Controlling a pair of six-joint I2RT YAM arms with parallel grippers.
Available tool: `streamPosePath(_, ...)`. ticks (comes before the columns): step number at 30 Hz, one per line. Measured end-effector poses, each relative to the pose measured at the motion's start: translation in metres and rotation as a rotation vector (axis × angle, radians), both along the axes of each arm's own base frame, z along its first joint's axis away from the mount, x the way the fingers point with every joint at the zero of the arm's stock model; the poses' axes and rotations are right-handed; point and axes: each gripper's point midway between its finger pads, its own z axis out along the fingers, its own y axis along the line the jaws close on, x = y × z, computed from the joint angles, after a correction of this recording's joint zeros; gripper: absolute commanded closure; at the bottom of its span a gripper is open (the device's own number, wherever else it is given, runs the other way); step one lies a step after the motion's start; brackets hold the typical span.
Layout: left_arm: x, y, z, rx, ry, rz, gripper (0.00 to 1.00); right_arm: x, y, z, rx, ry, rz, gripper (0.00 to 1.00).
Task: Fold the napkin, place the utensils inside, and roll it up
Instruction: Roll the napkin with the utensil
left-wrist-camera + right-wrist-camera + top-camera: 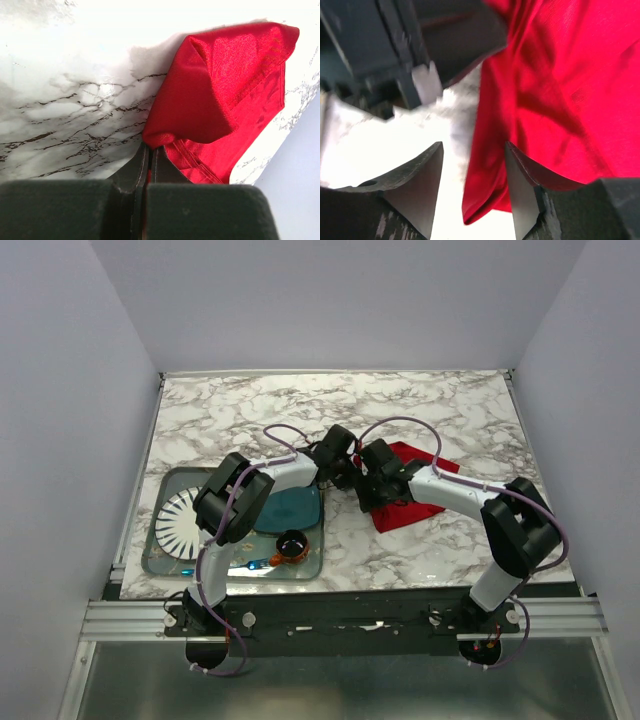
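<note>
Marbled white-and-grey surface [420, 405] carries the napkin [225, 90], a bright red, finely woven cloth with a slight sheen. It lies bunched and folded over right of centre, a stitched hem showing. The left pincer [149, 152] is clenched on a fold at its left edge. The right pincer [472, 187] is released, the cloth's loose edge between its parted fingers.
</note>
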Motion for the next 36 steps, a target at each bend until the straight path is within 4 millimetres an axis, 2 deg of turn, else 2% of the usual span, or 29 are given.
streamPosePath(5,0.000,0.000,0.000,-0.009,0.008,0.004,1.00,0.015,0.001,-0.006,-0.083,-0.105,-0.057,0.41)
streamPosePath(8,-0.001,0.000,0.000,-0.010,0.012,0.005,1.00,0.019,0.002,-0.014,-0.129,-0.128,-0.070,0.41)
streamPosePath(12,0.000,0.002,0.000,-0.017,0.022,0.013,1.00,0.024,0.008,-0.015,-0.151,-0.153,-0.097,0.45)
streamPosePath(15,0.002,0.004,0.000,-0.020,0.024,0.024,1.00,0.026,0.010,-0.015,-0.153,-0.158,-0.107,0.50)
streamPosePath(22,0.003,0.009,-0.002,-0.029,0.026,0.044,1.00,0.028,0.017,-0.017,-0.136,-0.162,-0.135,0.76)
streamPosePath(27,0.002,0.018,-0.002,-0.027,0.018,0.061,1.00,0.030,0.019,-0.019,-0.079,-0.168,-0.135,0.82)
streamPosePath(31,0.001,0.023,-0.001,-0.028,0.013,0.067,1.00,0.033,0.017,-0.020,0.006,-0.132,-0.142,0.95)
streamPosePath(34,0.003,0.025,0.001,-0.026,-0.002,0.065,1.00,0.036,0.019,-0.020,0.094,-0.079,-0.124,0.99)
streamPosePath(35,0.004,0.027,0.002,-0.022,-0.013,0.059,0.99,0.036,0.022,-0.019,0.124,-0.066,-0.108,0.99)
streamPosePath(36,0.004,0.029,0.003,-0.020,-0.022,0.056,0.91,0.037,0.023,-0.020,0.168,-0.041,-0.091,0.99)
